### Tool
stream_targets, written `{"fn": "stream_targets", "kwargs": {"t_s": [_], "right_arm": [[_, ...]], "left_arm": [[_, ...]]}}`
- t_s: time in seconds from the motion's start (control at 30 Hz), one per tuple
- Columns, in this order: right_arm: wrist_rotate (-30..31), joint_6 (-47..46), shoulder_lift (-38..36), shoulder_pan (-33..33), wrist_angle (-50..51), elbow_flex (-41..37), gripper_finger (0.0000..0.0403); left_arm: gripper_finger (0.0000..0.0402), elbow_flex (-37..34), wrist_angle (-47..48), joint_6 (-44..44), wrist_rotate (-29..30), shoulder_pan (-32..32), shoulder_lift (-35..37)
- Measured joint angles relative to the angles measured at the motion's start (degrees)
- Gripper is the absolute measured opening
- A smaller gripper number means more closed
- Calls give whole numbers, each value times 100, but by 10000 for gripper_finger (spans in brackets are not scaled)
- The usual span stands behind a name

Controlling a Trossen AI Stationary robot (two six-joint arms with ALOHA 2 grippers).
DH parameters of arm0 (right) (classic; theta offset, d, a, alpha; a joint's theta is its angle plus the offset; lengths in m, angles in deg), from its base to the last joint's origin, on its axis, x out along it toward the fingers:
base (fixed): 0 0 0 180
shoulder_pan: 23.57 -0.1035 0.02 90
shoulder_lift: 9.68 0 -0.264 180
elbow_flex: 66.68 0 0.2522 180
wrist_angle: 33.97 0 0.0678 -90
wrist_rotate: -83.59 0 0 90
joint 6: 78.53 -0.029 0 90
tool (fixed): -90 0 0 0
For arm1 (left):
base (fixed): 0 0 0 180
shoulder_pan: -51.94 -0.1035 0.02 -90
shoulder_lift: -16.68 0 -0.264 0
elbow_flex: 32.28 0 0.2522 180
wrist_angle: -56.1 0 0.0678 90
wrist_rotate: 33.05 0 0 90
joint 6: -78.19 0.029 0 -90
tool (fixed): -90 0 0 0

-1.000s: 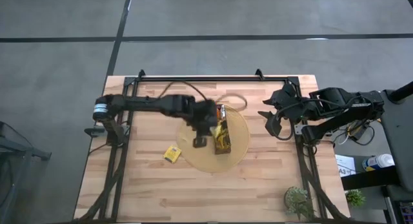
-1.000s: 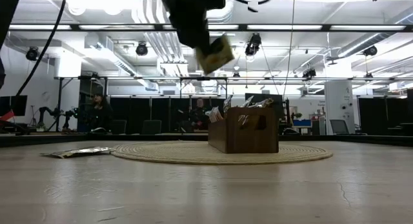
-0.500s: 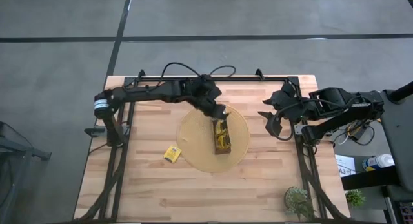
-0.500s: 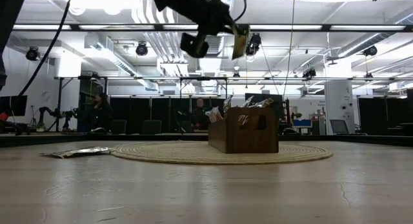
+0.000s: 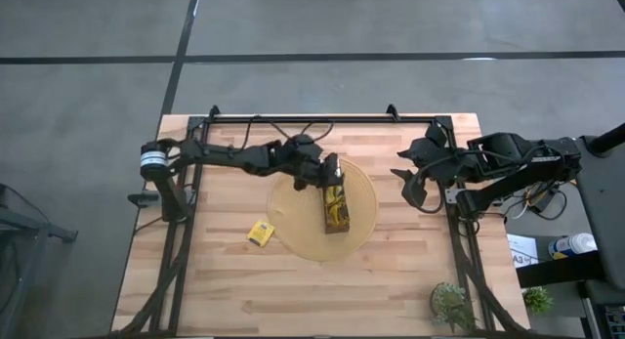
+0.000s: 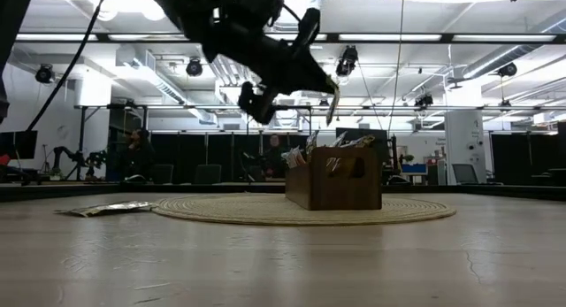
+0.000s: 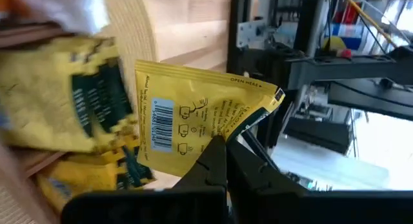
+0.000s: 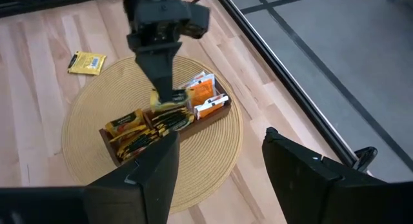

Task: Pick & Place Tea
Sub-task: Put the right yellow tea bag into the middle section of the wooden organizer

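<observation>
Tea sachet (image 7: pixel 193 121) — yellow, pinched by one corner in the clenched left gripper (image 5: pixel 330 173) — hangs just above the far end of the dark-brown tray (image 5: pixel 337 210), which stands on the round woven mat (image 5: pixel 363 222) holding more sachets. Another yellow sachet (image 5: pixel 259 233) lies on the wooden table (image 5: pixel 391 280) beside the mat. The right gripper (image 5: pixel 410 188) waits — fingers spread, holding nothing — at the table's right edge.

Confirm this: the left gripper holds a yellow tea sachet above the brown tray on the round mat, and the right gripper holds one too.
Not quite. The left gripper does pinch a yellow tea sachet above the brown tray on the round mat, but the right gripper holds nothing: the right wrist view shows its fingers spread apart and empty, off to the side.
</observation>
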Motion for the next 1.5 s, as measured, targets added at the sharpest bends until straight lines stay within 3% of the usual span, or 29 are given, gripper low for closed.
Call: {"fn": "stream_targets", "kwargs": {"t_s": [0.3, 0.67, 1.5], "right_arm": [[6, 22, -3, 0, -7, -46, 219], [155, 12, -2, 0, -41, -198, 219], [148, 77, -2, 1, -280, -214, 219]], "left_arm": [[0, -780, -244, -521, 979, 228, 491], [0, -1108, -353, -631, 1229, 256, 501], [0, -1103, -674, -430, 1376, 414, 59]]}}
